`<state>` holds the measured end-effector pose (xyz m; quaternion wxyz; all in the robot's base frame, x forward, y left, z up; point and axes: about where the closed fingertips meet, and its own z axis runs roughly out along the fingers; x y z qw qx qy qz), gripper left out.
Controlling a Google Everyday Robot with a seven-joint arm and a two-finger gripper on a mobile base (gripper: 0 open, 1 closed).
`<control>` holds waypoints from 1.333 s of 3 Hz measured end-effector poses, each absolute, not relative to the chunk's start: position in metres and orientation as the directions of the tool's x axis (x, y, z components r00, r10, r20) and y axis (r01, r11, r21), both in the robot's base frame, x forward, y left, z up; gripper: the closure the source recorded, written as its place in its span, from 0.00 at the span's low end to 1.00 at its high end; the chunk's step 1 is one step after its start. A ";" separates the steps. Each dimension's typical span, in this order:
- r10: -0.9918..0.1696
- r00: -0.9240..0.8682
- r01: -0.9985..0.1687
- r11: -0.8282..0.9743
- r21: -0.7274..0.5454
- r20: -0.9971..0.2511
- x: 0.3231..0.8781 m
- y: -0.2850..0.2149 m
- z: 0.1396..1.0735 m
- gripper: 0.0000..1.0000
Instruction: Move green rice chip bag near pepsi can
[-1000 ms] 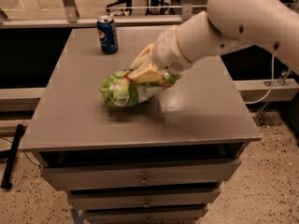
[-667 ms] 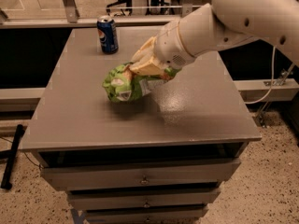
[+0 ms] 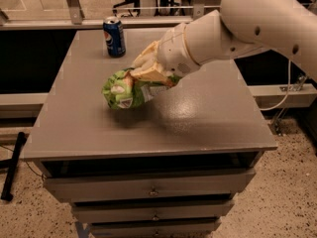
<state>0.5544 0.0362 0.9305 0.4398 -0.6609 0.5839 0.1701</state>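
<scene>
The green rice chip bag (image 3: 120, 89) is crumpled and held just above the grey table top (image 3: 198, 123), left of centre. My gripper (image 3: 144, 73) is shut on the bag's top middle, with the white arm reaching in from the upper right. The pepsi can (image 3: 114, 36) stands upright at the table's far left, behind the bag and apart from it.
The table has drawers (image 3: 148, 187) below its front edge. A rail and glass partition (image 3: 74, 19) run behind the table. A black bar (image 3: 12, 165) lies on the speckled floor at the left. A cable (image 3: 285, 93) hangs at the right.
The gripper has carried the bag slightly up and toward the far left, closer to the can. The can has not moved.
</scene>
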 end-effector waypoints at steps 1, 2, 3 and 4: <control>-0.571 0.311 -0.905 0.067 -0.421 -0.760 0.585 0.051 0.923 1.00; -0.518 0.329 -0.901 0.077 -0.426 -0.790 0.623 0.063 0.911 1.00; -0.476 0.334 -0.905 0.077 -0.417 -0.813 0.662 0.073 0.898 1.00; -0.443 0.348 -0.908 0.060 -0.415 -0.826 0.699 0.082 0.890 1.00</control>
